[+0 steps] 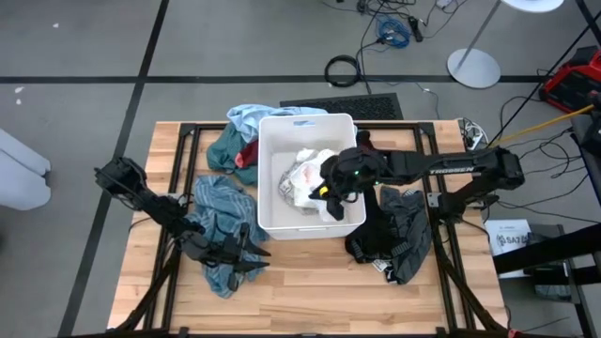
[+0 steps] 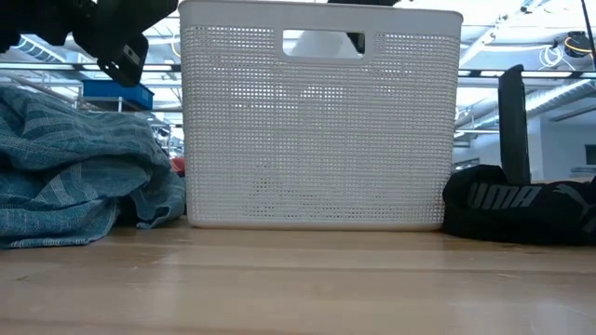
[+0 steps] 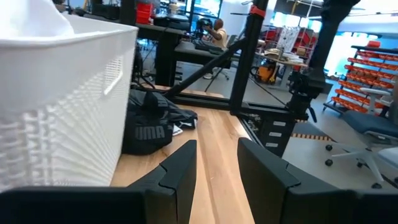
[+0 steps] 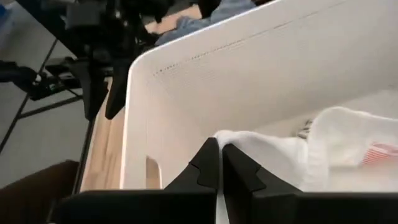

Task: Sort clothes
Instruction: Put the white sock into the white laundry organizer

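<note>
Wood table (image 1: 310, 282) | R claw (image 4: 219, 163) pinching white garment (image 4: 273, 155) | L claw (image 3: 217, 158) spread

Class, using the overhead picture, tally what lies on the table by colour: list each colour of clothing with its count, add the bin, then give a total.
Teal striped clothes: 1
Plain dark teal clothes: 1
Light blue clothes: 1
Red clothes: 2
Black and dark grey pile: 1
White clothes in the bin: 1 bundle
White bin: 1
Total: 8
</note>
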